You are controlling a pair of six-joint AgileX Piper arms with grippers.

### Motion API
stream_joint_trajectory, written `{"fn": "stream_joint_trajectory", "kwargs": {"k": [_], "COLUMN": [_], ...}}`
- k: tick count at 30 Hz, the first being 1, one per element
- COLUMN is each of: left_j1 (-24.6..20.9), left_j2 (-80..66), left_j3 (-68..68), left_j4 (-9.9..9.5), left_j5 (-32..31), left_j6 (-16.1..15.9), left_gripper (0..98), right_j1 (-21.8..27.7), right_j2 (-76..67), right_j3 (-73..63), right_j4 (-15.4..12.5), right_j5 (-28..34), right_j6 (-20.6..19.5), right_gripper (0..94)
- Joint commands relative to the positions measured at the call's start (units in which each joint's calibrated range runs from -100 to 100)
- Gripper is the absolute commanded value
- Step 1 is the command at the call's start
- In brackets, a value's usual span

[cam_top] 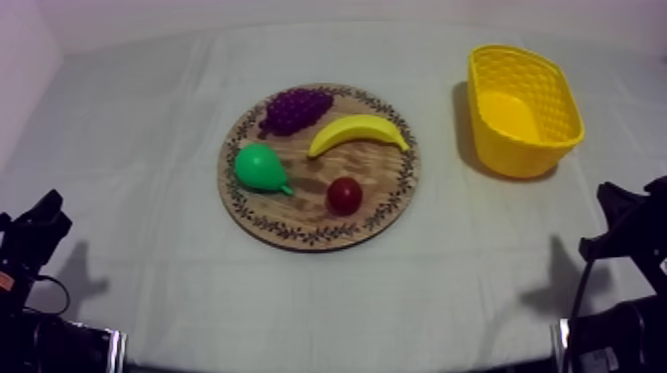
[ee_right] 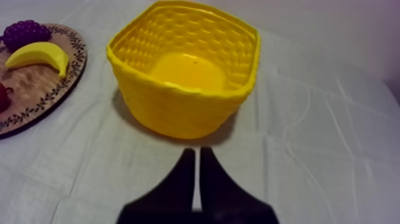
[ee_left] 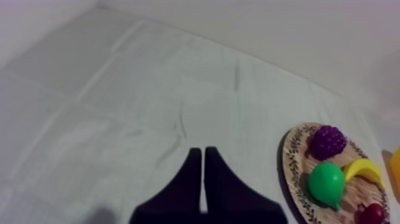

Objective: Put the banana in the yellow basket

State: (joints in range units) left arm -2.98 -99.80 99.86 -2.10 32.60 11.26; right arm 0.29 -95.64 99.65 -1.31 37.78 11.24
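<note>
Banana [cam_top: 357, 132] is lying on the wooden board [cam_top: 377, 177] mid-frame, yellow basket [cam_top: 524, 109] sitting upper right. Left end effector [ee_left: 202, 154] and right end effector [ee_right: 196, 154] are both hanging clenched on nothing.

No text, label, brand, number or sign could be read on anything. The only marking was a dark leafy ornament that ran round the rim of the wooden board [cam_top: 298, 234]. The yellow basket [cam_top: 521, 157], to the right of the board, carried just a moulded weave pattern on its walls.
</note>
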Motion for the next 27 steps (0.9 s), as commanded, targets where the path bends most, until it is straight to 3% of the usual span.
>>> {"fn": "stream_joint_trajectory", "kwargs": {"k": [1, 13, 18, 21, 27], "left_j1": [0.0, 0.0, 0.0, 0.0, 0.0], "left_j2": [0.0, 0.0, 0.0, 0.0, 0.0], "left_j3": [0.0, 0.0, 0.0, 0.0, 0.0], "left_j4": [0.02, 0.02, 0.02, 0.02, 0.02], "left_j5": [0.0, 0.0, 0.0, 0.0, 0.0], "left_j6": [0.0, 0.0, 0.0, 0.0, 0.0], "left_gripper": [0.1, 0.1, 0.1, 0.1, 0.1], "right_j1": [0.0, 0.0, -0.9, -2.2, -1.0], "right_j2": [0.0, 0.0, 0.0, 0.5, 13.0], "right_j3": [0.0, 0.0, 0.0, -0.7, -11.6], "right_j4": [0.0, 0.0, 0.1, 2.0, 6.1], "right_j5": [0.0, 0.0, 0.3, 1.1, 1.0], "right_j6": [0.0, 0.0, -2.6, -3.3, -8.5], "right_gripper": [0.6, 0.6, 0.6, 0.6, 0.8]}}
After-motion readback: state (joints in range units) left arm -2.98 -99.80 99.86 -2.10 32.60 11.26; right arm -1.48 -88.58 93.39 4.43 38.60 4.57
